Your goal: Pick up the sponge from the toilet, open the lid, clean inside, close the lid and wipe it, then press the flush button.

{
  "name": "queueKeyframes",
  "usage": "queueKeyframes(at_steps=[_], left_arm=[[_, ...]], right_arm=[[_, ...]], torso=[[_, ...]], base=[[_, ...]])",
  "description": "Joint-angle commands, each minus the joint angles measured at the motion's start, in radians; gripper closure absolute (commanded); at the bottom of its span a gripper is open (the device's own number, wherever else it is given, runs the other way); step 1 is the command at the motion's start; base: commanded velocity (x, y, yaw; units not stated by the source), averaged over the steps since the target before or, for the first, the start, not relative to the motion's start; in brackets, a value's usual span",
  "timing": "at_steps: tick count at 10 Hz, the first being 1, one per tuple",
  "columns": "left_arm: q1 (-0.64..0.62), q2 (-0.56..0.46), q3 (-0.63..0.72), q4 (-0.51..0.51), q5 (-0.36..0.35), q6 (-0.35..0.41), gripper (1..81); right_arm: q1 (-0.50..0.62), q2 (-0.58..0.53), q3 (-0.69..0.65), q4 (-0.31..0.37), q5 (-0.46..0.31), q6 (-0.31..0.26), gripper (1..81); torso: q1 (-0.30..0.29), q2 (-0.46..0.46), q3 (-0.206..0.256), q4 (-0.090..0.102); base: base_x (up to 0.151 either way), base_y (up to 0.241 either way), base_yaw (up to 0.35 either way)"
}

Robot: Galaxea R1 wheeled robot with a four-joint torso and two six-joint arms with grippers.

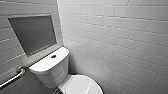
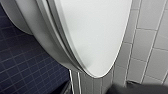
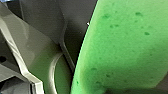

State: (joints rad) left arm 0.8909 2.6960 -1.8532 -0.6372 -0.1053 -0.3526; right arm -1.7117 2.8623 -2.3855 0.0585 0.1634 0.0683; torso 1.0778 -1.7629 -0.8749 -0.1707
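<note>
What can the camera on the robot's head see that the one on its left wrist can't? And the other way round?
Head view: the toilet tank with its dark round flush button, a grey framed panel on the wall and a metal grab bar. Left wrist view: the dark blue tiled floor and the curved edge of the lid and seat, up close. Both: the closed white lid and the white wall tiles.
</note>
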Motion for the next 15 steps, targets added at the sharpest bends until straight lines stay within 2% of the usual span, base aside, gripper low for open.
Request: queueKeyframes(at_steps=[1,6,11,15], left_arm=[[-0.118,0.028,-0.027,0.016,0.05,0.0,1.0],[-0.144,0.091,-0.089,0.016,0.045,-0.005,1.0],[-0.152,0.088,-0.09,0.022,0.044,-0.005,1.0],[-0.152,0.124,-0.178,0.022,0.047,-0.005,1.0]], right_arm=[[0.04,0.001,0.0,0.007,-0.001,0.004,81.1],[0.036,0.004,-0.009,0.006,-0.001,0.004,81.1],[0.036,0.007,-0.01,0.006,-0.001,0.004,81.1],[0.039,0.008,-0.009,0.006,-0.001,0.004,81.1]], torso=[[0.0,0.0,0.0,0.0],[0.0,0.0,0.0,0.0],[0.0,0.0,0.0,0.0],[0.0,0.0,0.0,0.0]], base=[[0.0,0.0,0.0],[0.0,0.0,0.0],[0.0,0.0,0.0],[0.0,0.0,0.0]])
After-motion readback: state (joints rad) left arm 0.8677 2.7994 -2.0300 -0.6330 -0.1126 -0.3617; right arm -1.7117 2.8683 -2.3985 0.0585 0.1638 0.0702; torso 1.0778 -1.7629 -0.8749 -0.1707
